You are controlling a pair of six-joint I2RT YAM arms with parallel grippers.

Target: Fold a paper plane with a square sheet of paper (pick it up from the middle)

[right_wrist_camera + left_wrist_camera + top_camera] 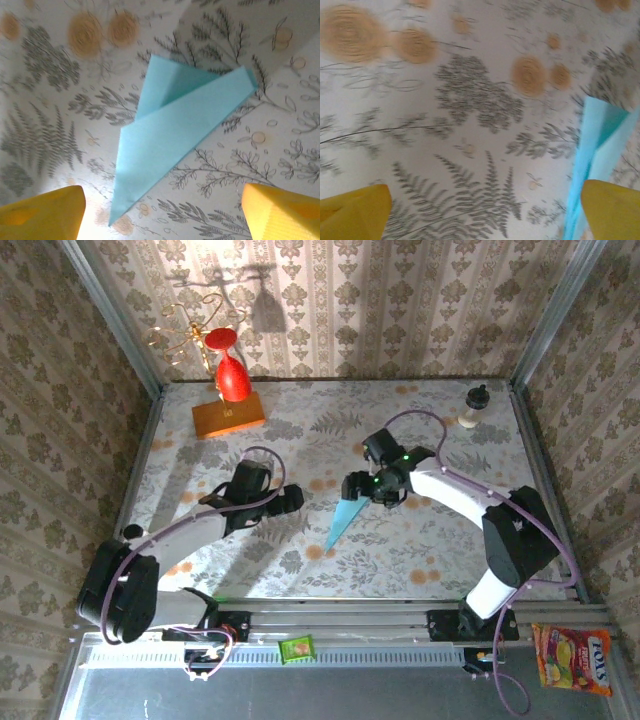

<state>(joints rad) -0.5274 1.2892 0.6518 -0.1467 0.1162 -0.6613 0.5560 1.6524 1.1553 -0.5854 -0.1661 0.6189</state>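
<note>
Overall: the left gripper (292, 500) and the right gripper (360, 487) hang over a flowered table (430, 560), with the paper plane (344, 519) between them.
Paper plane: light blue, folded to a slim dart. It lies on the table, its sharp tip toward the near edge and a little to the left. In the right wrist view one flap stands up a bit along the centre crease.
Left gripper: just to the left of the paper plane. Its jaws are spread wide and carry nothing. In its own view the paper plane passes behind one yellow finger (612, 210); contact cannot be told.
Right gripper: above the wide back end of the paper plane. Its jaws are spread wide, with one yellow fingertip (45, 212) at each side of the paper, not pressing it.
Orange block (229, 416): well behind the paper plane, to the left, with a red glass (232, 375) on it.
Small bottle (474, 407): well behind the paper plane, to the right.
</note>
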